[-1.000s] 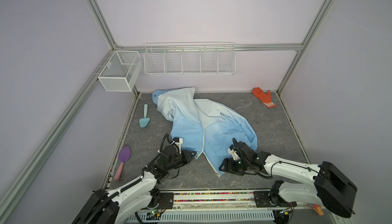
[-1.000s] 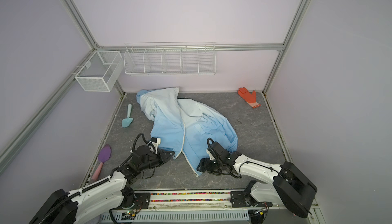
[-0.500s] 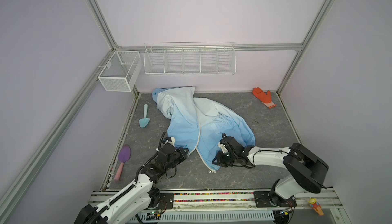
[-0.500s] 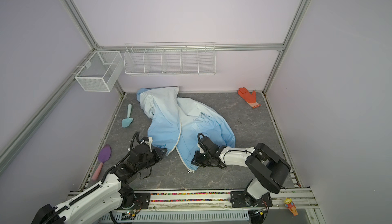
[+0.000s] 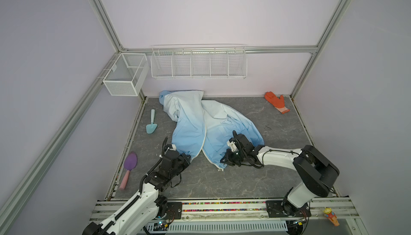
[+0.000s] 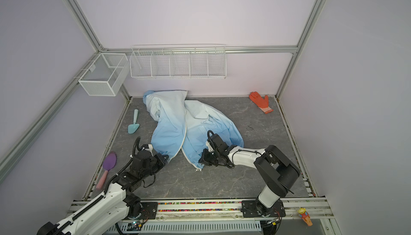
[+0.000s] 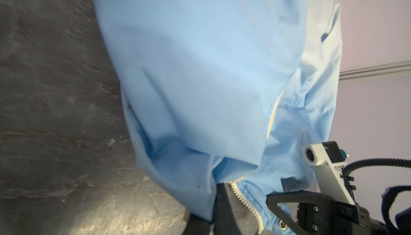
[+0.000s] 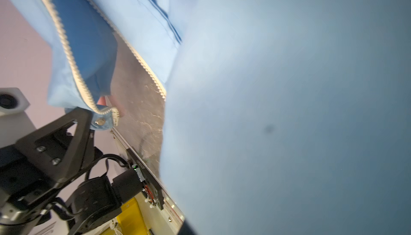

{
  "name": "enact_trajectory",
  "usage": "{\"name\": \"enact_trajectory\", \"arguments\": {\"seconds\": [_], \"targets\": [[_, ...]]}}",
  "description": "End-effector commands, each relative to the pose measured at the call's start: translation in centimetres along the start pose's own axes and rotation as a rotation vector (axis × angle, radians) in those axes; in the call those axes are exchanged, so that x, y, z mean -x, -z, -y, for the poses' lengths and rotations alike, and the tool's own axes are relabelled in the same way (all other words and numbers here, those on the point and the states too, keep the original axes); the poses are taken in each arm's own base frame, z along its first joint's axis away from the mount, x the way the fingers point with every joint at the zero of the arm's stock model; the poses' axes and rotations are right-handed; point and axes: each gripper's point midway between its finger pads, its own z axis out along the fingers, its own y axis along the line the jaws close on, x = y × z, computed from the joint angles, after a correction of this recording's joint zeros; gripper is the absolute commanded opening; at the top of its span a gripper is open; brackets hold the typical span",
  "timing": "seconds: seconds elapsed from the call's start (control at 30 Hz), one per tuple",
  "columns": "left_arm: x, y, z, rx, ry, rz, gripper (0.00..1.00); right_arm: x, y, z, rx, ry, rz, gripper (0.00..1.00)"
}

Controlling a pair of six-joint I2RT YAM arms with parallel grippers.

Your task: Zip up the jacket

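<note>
Grey marbled desk [image 5: 244,182]: thin light-blue jacket [image 5: 191,129] lying open at hem; left claw [image 5: 187,157], right claw [image 5: 223,159] clenching hem corners; zipping pending.

The jacket [image 5: 211,129] fills the middle of the tabletop [image 5: 222,185] from the back edge well toward the front, and the left claw [image 5: 188,157] and right claw [image 5: 223,160] sit low at its hem with a bare wedge between them. A teal trowel [image 5: 152,123] and a purple scoop [image 5: 130,163] narrow the strip along the left edge. The right side lies open up to an orange glove [image 5: 275,102] in the back right corner; a wire rack [image 5: 198,63] and a mesh basket [image 5: 124,75] hang above the back edge and back left corner.
</note>
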Motion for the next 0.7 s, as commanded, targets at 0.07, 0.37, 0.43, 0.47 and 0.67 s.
{"name": "enact_trajectory", "arguments": {"seconds": [0.07,0.37,0.43,0.47,0.67], "targets": [[1.6,0.4,1.5,-0.048,0.046,0.063,0.0,2.8,4.4,-3.6,0.114,-0.02,0.131,0.06],[3.6,1.5,3.6,-0.14,0.102,0.155,0.0,4.3,10.4,-2.2,0.081,-0.115,0.33,0.06],[4.0,2.0,3.9,-0.162,0.112,0.183,0.0,4.6,11.8,-1.9,0.073,-0.134,0.379,0.06],[4.2,2.3,4.1,-0.174,0.117,0.194,0.0,4.7,12.5,-1.9,0.071,-0.14,0.402,0.06],[3.0,1.8,4.8,-0.24,0.11,0.135,0.0,4.9,12.3,-3.4,0.106,-0.097,0.376,0.06]]}}
